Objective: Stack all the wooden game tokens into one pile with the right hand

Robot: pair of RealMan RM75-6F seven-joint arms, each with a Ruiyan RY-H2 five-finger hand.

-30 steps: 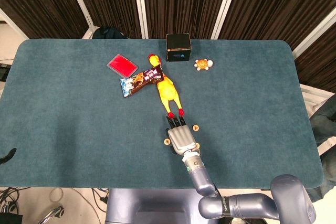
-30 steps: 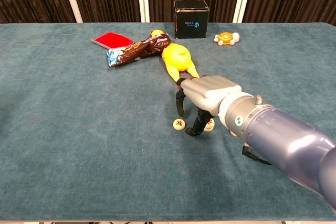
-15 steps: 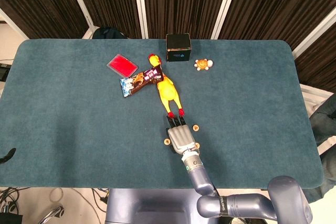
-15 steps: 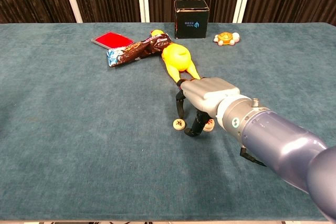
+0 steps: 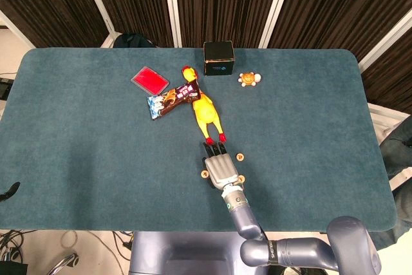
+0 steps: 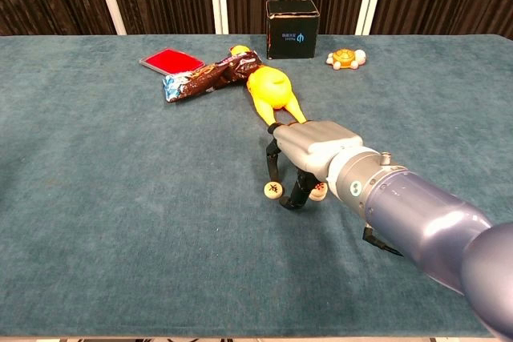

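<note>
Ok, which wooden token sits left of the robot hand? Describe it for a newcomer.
Follow the yellow rubber chicken down to its feet, where the right robot hand rests. The small round pale wooden token lies on the cloth at the fingers' left, showing a dark mark on top.

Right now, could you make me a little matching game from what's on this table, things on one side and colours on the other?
Things:
1. box
2. chicken
3. card
4. turtle

Colours:
a. red
b. orange
c. black
d. yellow

Pairs: 1-c, 2-d, 3-a, 4-b
</note>
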